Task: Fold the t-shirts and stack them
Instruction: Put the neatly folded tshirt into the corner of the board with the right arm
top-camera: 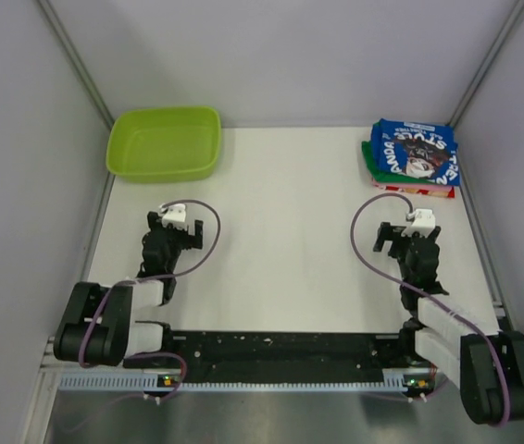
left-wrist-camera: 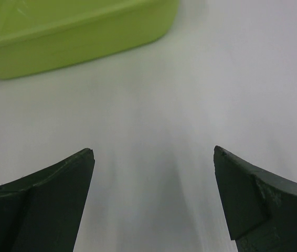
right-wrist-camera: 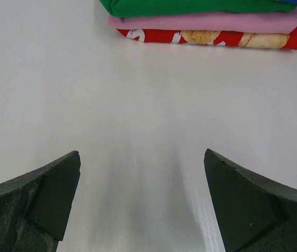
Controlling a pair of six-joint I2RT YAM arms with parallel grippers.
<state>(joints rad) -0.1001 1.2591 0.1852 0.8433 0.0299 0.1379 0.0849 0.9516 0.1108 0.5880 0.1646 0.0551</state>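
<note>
A stack of folded t-shirts (top-camera: 414, 157) rests at the far right of the white table, with the royal-blue panda-print one (top-camera: 419, 150) on top. The right wrist view shows the stack's near edge: green (right-wrist-camera: 190, 6) over pink (right-wrist-camera: 206, 22) over red (right-wrist-camera: 211, 38). My right gripper (right-wrist-camera: 142, 153) hovers open over bare table a little short of the stack, nothing between its fingers; the top view has this gripper (top-camera: 413, 233) below the stack. My left gripper (left-wrist-camera: 154, 151) is open and empty too, low over the table (top-camera: 280, 231) on the left side (top-camera: 171, 229).
A lime-green plastic tub (top-camera: 165, 142) stands at the far left corner, its near wall (left-wrist-camera: 75, 42) ahead of the left fingers. Grey walls close in both sides and the back. A black rail (top-camera: 280, 347) runs along the near edge between the arm bases.
</note>
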